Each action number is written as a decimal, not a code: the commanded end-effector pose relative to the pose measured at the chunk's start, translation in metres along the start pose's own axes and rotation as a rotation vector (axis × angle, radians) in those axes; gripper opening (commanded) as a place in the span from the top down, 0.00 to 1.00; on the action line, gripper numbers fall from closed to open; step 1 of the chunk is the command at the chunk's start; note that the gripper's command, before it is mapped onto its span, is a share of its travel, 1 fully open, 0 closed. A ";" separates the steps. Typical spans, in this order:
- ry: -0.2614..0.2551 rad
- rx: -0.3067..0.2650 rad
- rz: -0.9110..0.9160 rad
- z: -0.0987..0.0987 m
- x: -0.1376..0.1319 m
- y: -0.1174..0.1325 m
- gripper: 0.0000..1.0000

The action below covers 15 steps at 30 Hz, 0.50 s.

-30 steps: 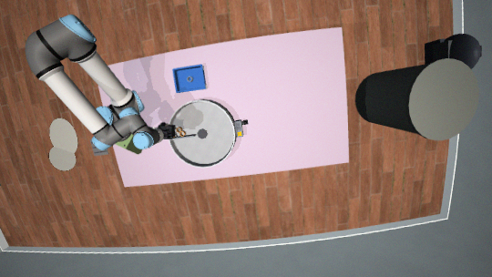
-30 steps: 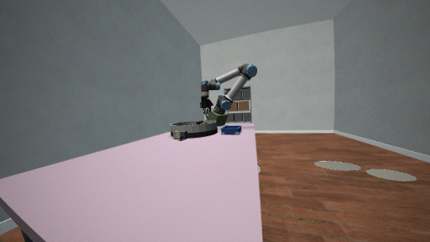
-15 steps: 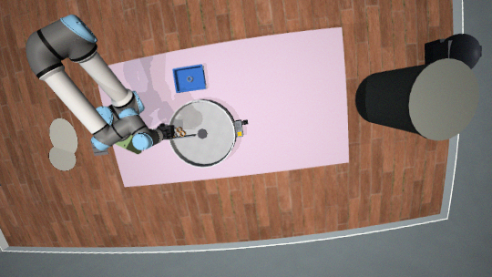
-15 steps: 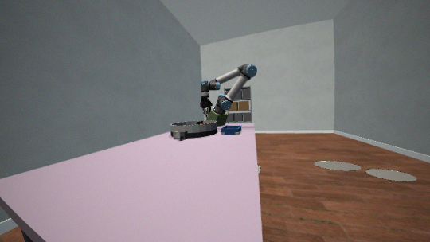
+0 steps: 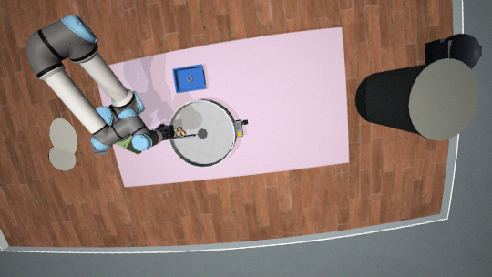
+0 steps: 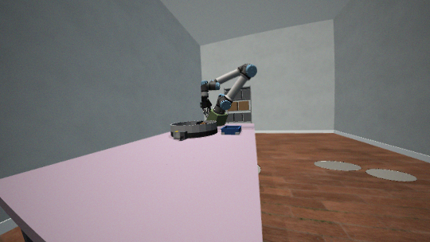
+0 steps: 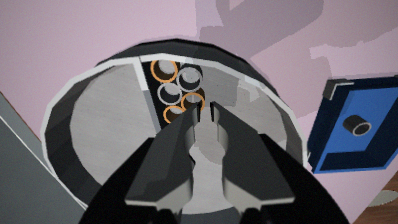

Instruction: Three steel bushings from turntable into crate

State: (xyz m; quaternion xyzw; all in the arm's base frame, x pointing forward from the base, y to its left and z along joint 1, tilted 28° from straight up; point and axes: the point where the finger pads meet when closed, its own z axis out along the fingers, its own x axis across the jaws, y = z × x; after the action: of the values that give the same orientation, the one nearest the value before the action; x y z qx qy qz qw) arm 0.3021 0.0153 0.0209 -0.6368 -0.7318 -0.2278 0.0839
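The gripper (image 5: 170, 131) (image 6: 205, 113) (image 7: 205, 103) is nearly closed, a slim gap between its fingertips and nothing visible in it, poised above the turntable (image 5: 202, 155) (image 6: 195, 130) (image 7: 100, 115) inside the raised rim. Just beside the fingertips in the wrist view sits a cluster of five bushings along a dark divider (image 7: 152, 107): an upper steel bushing (image 7: 190, 89) and a lower steel bushing (image 7: 170, 103) among three copper-coloured bushings (image 7: 193, 93). Beyond the divider, the plate runs wide to the rim. Farther out, apart from the turntable, the walled blue crate (image 5: 197, 85) (image 6: 232, 130) (image 7: 335, 142) holds one steel bushing (image 5: 187, 79) (image 7: 351, 121).
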 end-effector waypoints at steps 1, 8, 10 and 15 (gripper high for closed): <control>0.000 -0.001 -0.014 0.000 -0.001 0.000 0.94; 0.001 -0.002 -0.029 0.000 -0.002 -0.001 0.94; 0.001 -0.002 -0.033 0.000 -0.002 -0.001 0.94; 0.001 -0.002 -0.038 0.000 -0.002 -0.001 0.94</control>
State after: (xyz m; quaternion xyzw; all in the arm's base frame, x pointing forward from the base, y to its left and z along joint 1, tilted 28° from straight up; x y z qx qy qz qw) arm 0.3011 0.0138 0.0198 -0.6249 -0.7417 -0.2302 0.0803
